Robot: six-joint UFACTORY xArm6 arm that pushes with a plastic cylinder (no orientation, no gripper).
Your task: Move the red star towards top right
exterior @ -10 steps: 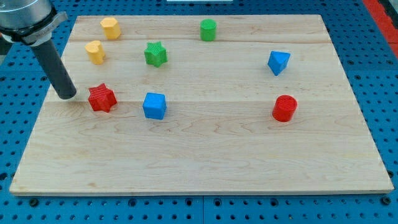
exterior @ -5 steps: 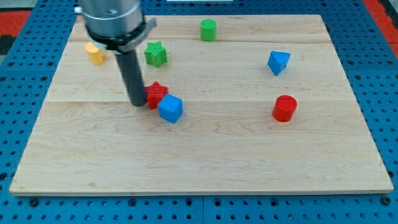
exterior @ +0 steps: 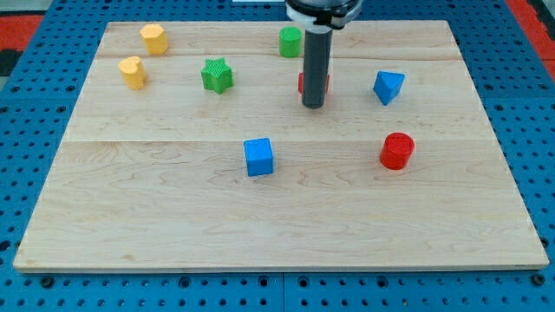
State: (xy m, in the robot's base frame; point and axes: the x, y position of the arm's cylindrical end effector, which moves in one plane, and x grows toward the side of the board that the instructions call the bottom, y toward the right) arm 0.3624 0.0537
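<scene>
The red star [exterior: 326, 84] is mostly hidden behind my rod, right of the board's centre in the upper half; only red slivers show on either side of the rod. My tip [exterior: 313, 105] rests on the board just below the star, touching or nearly touching it. The blue cube [exterior: 258, 157] lies well below and to the left of the tip.
A green cylinder [exterior: 290, 41] stands at the view's top, just left of the rod. A blue wedge-like block [exterior: 388, 87] is right of the star. A red cylinder [exterior: 397, 151], a green star [exterior: 217, 75] and two yellow blocks [exterior: 153, 38] [exterior: 133, 72] also sit on the wooden board [exterior: 277, 217].
My tip has swept from the board's left side up and to the right, pushing the red star with it. The blue cube was nudged rightward and left behind.
</scene>
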